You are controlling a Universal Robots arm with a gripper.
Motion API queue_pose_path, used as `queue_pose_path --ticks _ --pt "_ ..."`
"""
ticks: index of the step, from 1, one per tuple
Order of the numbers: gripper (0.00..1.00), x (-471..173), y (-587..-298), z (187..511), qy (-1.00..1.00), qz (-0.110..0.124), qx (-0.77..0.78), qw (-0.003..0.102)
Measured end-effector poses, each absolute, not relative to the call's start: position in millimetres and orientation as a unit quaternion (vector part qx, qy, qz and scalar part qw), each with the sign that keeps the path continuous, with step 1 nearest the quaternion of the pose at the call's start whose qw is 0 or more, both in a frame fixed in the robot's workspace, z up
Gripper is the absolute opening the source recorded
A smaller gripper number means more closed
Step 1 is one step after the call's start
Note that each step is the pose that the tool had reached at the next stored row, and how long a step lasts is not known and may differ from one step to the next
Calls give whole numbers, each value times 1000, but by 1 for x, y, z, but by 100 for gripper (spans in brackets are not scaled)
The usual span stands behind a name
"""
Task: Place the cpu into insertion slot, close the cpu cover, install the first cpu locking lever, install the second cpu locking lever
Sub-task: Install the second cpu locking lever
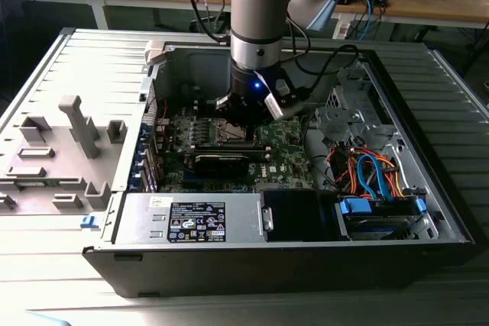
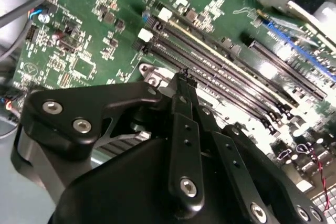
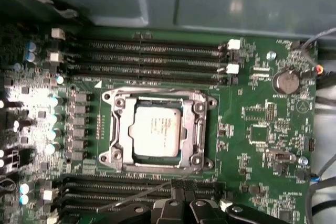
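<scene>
end effector (image 1: 243,116) hangs low inside the open computer case (image 1: 428,211), just above the green motherboard (image 3: 262,129); its black fingers (image 2: 185,129) look clenched together with nothing between them. on that motherboard, the cpu (image 3: 156,130) sits in the insertion slot (image 3: 202,129), the cpu cover (image 3: 118,103) lies flat around it, and black memory slots (image 3: 152,56) run along both sides of the slot.

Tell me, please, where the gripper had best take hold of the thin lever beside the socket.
Probably near its free end, from above: the lever is a thin bare rod slanting out over the memory slots, away from the cover, so both its sides seem open there. Its other end lies by the gripper.
</scene>
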State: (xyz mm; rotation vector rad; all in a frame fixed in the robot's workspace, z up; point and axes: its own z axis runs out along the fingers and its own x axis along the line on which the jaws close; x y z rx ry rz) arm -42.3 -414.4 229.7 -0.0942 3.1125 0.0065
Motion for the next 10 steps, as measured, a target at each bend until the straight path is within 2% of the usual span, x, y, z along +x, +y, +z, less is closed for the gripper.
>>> queue_pose_path --ticks 7,10 --pt "11 -42 -433 229 998 53 -29 15" --pt "11 -43 -434 229 998 58 -29 15"
